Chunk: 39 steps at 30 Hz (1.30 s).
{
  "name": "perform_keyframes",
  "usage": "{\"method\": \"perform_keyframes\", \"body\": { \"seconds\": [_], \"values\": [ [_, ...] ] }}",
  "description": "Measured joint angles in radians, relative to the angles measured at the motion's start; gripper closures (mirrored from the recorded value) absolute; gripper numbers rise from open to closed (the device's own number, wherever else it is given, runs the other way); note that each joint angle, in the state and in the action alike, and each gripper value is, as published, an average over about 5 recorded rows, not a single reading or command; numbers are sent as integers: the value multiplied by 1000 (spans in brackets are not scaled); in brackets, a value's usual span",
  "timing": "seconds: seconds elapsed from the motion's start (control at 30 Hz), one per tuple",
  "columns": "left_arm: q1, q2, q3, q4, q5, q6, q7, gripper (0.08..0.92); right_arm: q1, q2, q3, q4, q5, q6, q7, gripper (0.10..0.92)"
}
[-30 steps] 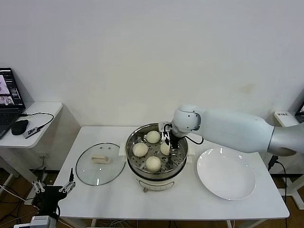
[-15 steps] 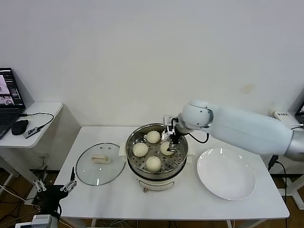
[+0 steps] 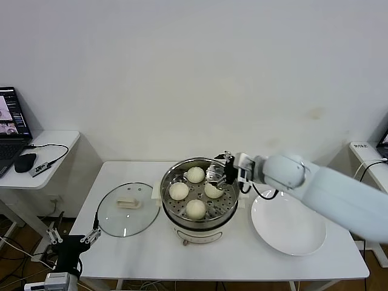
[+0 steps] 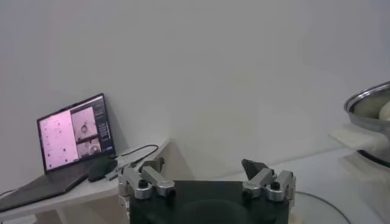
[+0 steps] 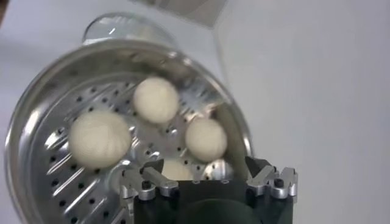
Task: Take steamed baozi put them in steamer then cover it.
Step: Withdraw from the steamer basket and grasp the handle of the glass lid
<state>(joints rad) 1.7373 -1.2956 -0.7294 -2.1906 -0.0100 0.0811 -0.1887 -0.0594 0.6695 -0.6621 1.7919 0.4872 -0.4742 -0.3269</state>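
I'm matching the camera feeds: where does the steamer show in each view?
Head view: the steamer sits mid-table, between lid and plate.
Left wrist view: only its rim shows at the picture's edge.
Right wrist view: it fills the left and middle of the picture, rim.
Shared landmark: the steamer's shiny rim.

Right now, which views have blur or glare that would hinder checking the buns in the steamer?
Head view: even light, four baozi sharp inside the steamer, right gripper at its rim. Right wrist view: soft blur throughout, with glare on the perforated tray; one bun sits partly behind the gripper. Left wrist view: hazy, only the steamer's edge shows.
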Motion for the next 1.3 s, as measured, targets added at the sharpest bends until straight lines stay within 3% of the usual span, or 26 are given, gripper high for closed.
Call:
{"method": "perform_keyframes", "body": {
  "seconds": [0.3,0.67,0.97,1.3],
  "values": [
    [-14,-2,13,31,12,-24,-17,177,-497,46,489,75,-90,188,141,203],
    [-44,-3,34,115,133,-89,-43,177,-1008,332,1019,89,-240,462,136,203],
    [-89,26,17,221,469,-161,-67,177,-1273,565,1306,89,-295,556,106,203],
    [-179,111,42,368,958,-214,-54,177,-1446,696,1479,111,-333,591,116,203]
  ]
}}
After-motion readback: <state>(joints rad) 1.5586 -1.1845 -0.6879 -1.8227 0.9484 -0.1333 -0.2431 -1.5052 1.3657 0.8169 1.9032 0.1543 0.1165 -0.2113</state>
